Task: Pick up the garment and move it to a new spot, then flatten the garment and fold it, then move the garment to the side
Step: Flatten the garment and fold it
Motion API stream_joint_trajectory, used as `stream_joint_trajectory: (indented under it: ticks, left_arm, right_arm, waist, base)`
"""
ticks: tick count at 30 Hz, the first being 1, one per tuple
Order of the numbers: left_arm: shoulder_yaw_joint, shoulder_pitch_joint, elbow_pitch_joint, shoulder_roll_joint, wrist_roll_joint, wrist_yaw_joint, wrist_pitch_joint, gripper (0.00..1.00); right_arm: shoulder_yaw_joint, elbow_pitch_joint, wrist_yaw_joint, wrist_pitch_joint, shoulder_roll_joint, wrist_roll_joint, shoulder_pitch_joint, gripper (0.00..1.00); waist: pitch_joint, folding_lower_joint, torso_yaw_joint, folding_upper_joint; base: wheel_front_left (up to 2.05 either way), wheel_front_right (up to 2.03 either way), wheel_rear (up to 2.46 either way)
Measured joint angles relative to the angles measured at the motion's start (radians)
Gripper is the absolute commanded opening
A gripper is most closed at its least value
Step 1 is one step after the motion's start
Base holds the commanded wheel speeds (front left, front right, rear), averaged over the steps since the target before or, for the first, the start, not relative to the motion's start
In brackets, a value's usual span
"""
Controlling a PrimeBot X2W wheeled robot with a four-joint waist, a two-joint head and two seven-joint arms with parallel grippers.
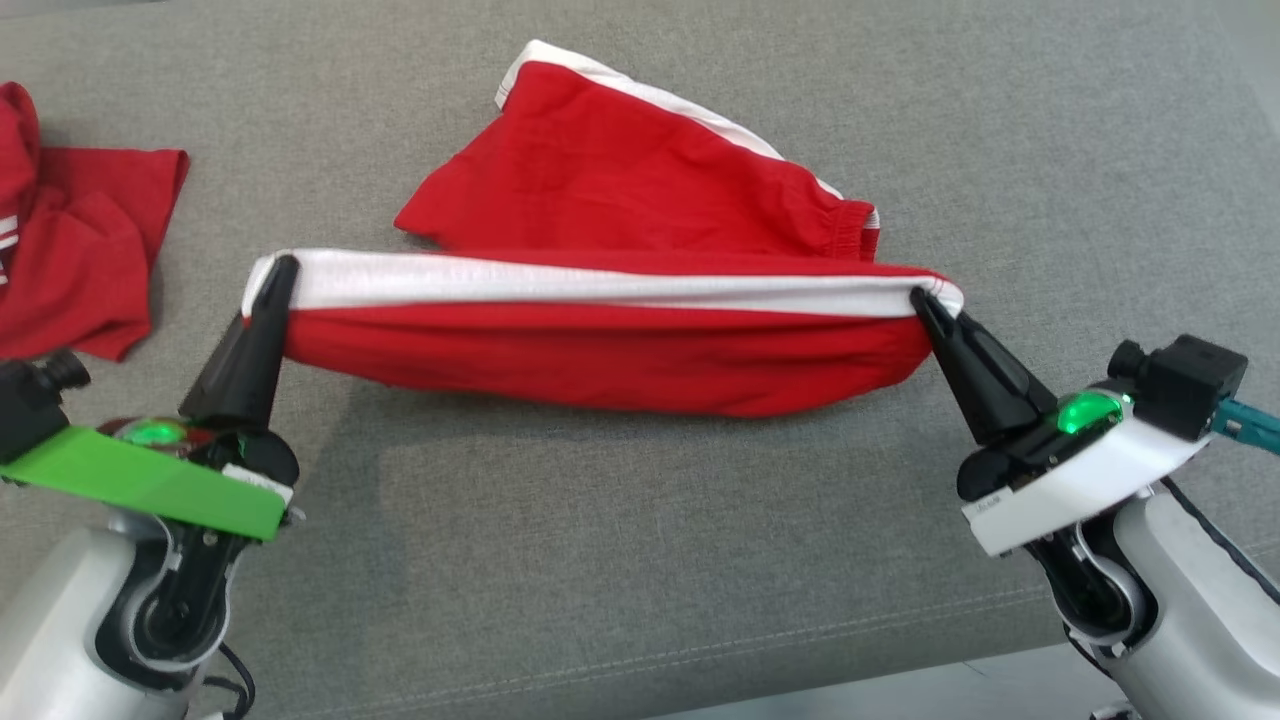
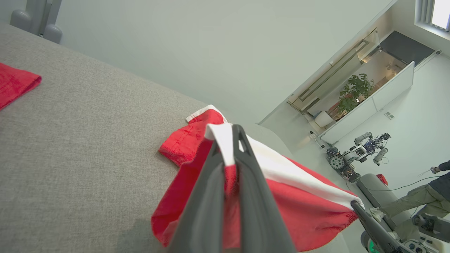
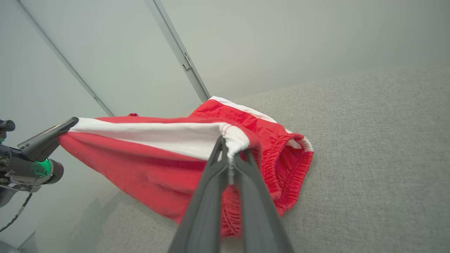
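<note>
The garment (image 1: 620, 200) is a pair of red shorts with white side stripes. It hangs stretched between my two grippers above the grey surface, and its far part still rests on the cloth. My left gripper (image 1: 280, 268) is shut on the garment's left end, with the white stripe pinched between its fingers (image 2: 230, 140). My right gripper (image 1: 922, 298) is shut on the elastic waistband end (image 3: 230, 147). In the right wrist view the garment (image 3: 158, 154) sags below the taut white stripe and the left gripper (image 3: 66, 124) holds its far corner.
Another red piece of clothing (image 1: 70, 240) lies crumpled at the left edge of the grey cushioned surface (image 1: 640, 520). The surface's front edge runs along the bottom right. In the left wrist view another robot (image 2: 355, 154) and a person's legs (image 2: 411, 203) are on the floor beyond.
</note>
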Motion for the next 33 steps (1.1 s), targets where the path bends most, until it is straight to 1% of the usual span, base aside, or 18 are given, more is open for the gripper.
stream_joint_trajectory:
  ticks: [4, 7, 13, 17, 21, 23, 27, 33]
  left_arm:
    - [0.009, -0.089, 0.02, -0.001, 0.001, 0.0, 0.0, 0.0]
    - [0.009, -0.149, 0.043, -0.001, 0.006, -0.007, 0.002, 0.0]
    - [-0.01, -0.249, 0.1, 0.0, 0.048, -0.007, 0.02, 0.0]
    - [-0.008, -0.32, 0.146, -0.004, 0.056, -0.007, 0.021, 0.0]
    - [-0.013, -0.38, 0.195, -0.009, 0.069, -0.007, 0.022, 0.0]
    - [-0.016, -0.41, 0.219, -0.007, 0.1, -0.007, 0.022, 0.0]
    - [-0.015, -0.462, 0.255, -0.004, 0.116, -0.007, 0.022, 0.0]
    - [-0.013, -0.551, 0.29, -0.01, 0.129, -0.007, 0.016, 0.0]
  right_arm:
    - [-0.027, 0.02, 0.001, 0.0, 0.034, -0.005, -0.069, 0.0]
    - [-0.068, 0.031, 0.007, 0.0, 0.06, -0.019, -0.114, 0.0]
    - [-0.127, 0.069, 0.007, 0.0, 0.116, -0.039, -0.187, 0.0]
    - [-0.134, 0.122, 0.006, 0.0, 0.163, -0.055, -0.22, 0.0]
    - [-0.131, 0.17, 0.006, 0.0, 0.196, -0.068, -0.249, 0.0]
    - [-0.13, 0.191, 0.006, 0.0, 0.215, -0.081, -0.27, 0.0]
    - [-0.14, 0.216, 0.006, 0.0, 0.256, -0.099, -0.306, 0.0]
    - [-0.15, 0.249, 0.006, 0.0, 0.3, -0.127, -0.33, 0.0]
  waist:
    - [0.034, 0.0, -0.01, 0.0]
    - [0.066, -0.0001, -0.019, 0.0]
    - [0.136, 0.0, -0.04, 0.0]
    - [0.182, 0.0, -0.057, 0.0]
    - [0.223, 0.0, -0.077, 0.0]
    - [0.241, 0.0, -0.088, 0.0]
    - [0.269, 0.0, -0.115, 0.0]
    - [0.302, 0.0, -0.152, 0.0]
  base:
    - [0.0, 0.0, 0.0]
    - [0.0, 0.0, 0.0]
    - [0.0, 0.0, 0.0]
    - [0.0, 0.0, 0.0]
    - [0.0, 0.0, 0.0]
    - [0.0, 0.0, 0.0]
    - [0.0, 0.0, 0.0]
    - [0.0, 0.0, 0.0]
